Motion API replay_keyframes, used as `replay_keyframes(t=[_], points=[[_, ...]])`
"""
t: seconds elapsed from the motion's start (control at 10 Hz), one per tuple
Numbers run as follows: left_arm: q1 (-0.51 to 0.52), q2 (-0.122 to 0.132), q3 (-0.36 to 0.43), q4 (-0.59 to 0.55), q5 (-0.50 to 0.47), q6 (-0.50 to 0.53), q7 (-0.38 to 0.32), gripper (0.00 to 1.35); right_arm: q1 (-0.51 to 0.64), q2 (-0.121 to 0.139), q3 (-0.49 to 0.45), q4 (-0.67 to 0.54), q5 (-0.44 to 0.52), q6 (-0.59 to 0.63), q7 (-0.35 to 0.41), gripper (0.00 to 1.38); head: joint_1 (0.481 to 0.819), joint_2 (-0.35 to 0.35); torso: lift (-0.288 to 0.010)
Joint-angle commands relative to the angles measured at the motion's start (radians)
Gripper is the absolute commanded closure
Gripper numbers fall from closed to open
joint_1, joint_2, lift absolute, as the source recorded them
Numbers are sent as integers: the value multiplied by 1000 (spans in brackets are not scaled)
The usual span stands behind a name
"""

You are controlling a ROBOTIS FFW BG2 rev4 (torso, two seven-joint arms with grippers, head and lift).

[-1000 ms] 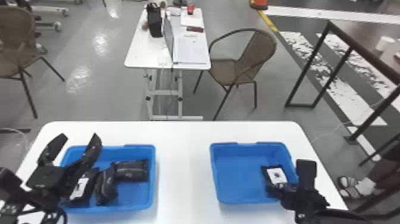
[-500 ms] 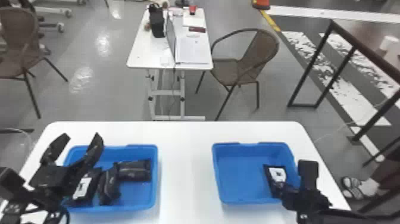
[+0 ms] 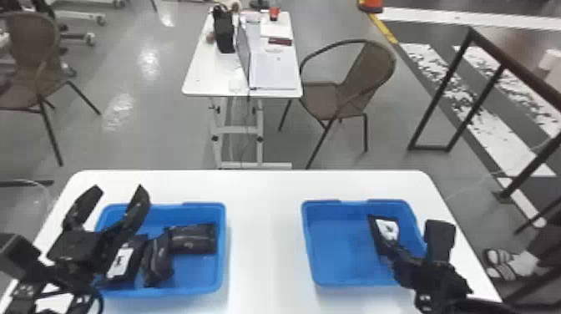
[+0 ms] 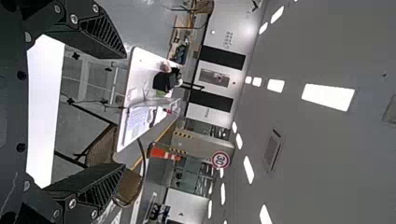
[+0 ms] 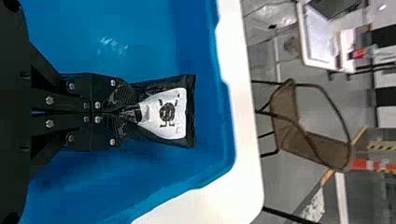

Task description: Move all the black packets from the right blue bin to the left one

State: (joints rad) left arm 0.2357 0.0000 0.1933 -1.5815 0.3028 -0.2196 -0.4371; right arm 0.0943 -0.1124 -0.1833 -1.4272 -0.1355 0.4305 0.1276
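Grabbing looks done, with the right hand (image 5: pixel 132 112) pinched tight on a black packet (image 5: pixel 169 114) in the right bin (image 3: pixel 342 252), the empty left hand (image 3: pixel 120 190) spread wide left of that bin, and lifting should come next

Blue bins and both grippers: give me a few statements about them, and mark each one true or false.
1. At least three black packets show in the left blue bin. True.
2. The left gripper is holding a packet. False: the fingers of the left gripper are spread, with nothing between them.
3. The packet in the right blue bin has a white label. True.
4. The fingers of the right gripper stand wide apart, clear of any packet. False: the right gripper is shut on one end of the labelled packet.
5. Three packets show in the right bin. False: one does.
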Motion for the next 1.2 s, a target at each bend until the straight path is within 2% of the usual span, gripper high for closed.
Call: replay_keyframes(t=[0.0,0.1,0.2,0.3,0.4,0.5,0.6,0.7,0.8,0.9,1.1], points=[[-1,-3,-3,0,7,0,0,213,-11,0,19,-9,-6,-127,89,1211,695,-84,0],[-1,-3,-6,0,19,8,0,213,-50,-1,39,42,-16,-280,225,1211,695,-69,0],[-4,-3,-8,0,25,11,0,213,-100,-1,81,76,-41,-345,337,1211,695,-33,0],[-4,-3,-14,0,24,3,1,213,-156,-4,139,82,-36,-345,409,1211,695,12,0],[-10,-3,-21,-2,30,9,0,213,-205,-12,222,85,-38,-349,451,1211,695,54,0],[-18,-3,-35,-20,64,66,0,208,-254,-13,306,111,-61,-377,489,1211,695,78,0],[-35,-3,-54,-52,96,160,-8,206,-295,-26,404,137,-125,-389,495,1211,695,121,0],[-61,-3,-84,-66,151,227,-17,206,-329,-26,472,145,-156,-395,509,1211,695,152,0],[-79,14,-120,-69,225,264,-18,206,-358,-26,536,146,-188,-397,512,1211,695,174,0],[-91,26,-137,-78,252,282,-18,206,-386,-30,593,157,-231,-397,515,1211,695,185,0],[-105,26,-141,-91,251,329,-28,206,-419,-41,670,171,-286,-395,515,1211,695,203,0]])
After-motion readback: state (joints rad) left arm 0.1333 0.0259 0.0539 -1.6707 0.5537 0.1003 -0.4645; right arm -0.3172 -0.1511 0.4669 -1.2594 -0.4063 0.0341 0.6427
